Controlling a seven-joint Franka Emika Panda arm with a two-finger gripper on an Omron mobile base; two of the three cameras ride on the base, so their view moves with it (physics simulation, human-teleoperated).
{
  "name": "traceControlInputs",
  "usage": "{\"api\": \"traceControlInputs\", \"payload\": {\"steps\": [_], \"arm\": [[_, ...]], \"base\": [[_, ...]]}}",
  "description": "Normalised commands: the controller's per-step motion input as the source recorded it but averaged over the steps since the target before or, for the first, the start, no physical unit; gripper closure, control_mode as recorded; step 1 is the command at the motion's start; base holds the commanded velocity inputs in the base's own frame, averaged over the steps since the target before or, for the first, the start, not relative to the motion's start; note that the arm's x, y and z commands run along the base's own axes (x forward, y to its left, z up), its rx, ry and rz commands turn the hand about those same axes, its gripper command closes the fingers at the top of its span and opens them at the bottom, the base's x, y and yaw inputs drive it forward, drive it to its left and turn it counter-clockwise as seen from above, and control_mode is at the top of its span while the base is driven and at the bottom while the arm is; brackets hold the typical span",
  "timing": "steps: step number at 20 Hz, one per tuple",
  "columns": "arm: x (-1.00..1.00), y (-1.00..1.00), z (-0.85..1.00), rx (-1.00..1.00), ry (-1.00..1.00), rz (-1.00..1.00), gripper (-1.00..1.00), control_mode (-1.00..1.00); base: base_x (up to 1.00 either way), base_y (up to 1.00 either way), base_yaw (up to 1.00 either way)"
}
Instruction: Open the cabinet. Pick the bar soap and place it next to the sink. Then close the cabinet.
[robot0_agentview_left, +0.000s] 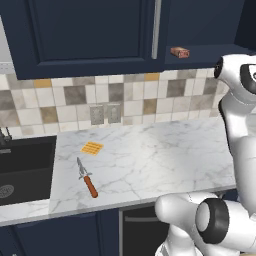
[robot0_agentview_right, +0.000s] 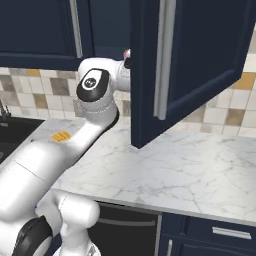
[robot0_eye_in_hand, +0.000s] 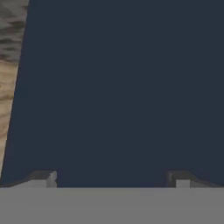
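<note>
- You can see the bar soap, a small reddish-brown block with a paler face, lying on the shelf inside the opened cabinet, just right of the wider door's silver handle in the left base view.
- The cabinet's navy blue framed-panel door stands swung out over the counter in the right base view, its long vertical silver bar handle facing you.
- Beside it, the wider navy door is shut.
- The gripper faces a flat navy surface close up in the hand view; its two grey finger tips stand well apart with nothing between them.
- In the right base view the white arm reaches up behind the open door's edge.
- On the white marbled counter you have a flat orange ridged square and, near it toward the front edge, an orange-handled knife.
- The dark recessed sink sits at the counter's left end, well apart from the soap, with a round metal drain in its floor.
- A tiled backsplash in beige and grey runs behind the counter.
</note>
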Motion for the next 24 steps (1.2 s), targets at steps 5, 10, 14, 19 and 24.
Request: {"api": "traceControlInputs", "payload": {"steps": [5,10,14,19,24], "arm": [[-0.12,-0.67,0.00,0.03,0.00,-0.11,-1.00,-1.00],[-0.13,-0.41,0.00,0.06,0.00,-0.06,-1.00,-1.00],[-0.02,0.17,0.00,0.11,0.00,0.08,-1.00,-1.00],[-0.13,0.31,0.00,0.28,-0.04,0.23,-1.00,-1.00],[-0.15,0.22,0.00,0.28,-0.11,0.35,-1.00,-1.00]], "base": [[0.00,0.00,0.00],[0.00,0.00,0.00],[0.00,0.00,0.00],[0.00,0.00,0.00],[0.00,0.00,0.00]]}}
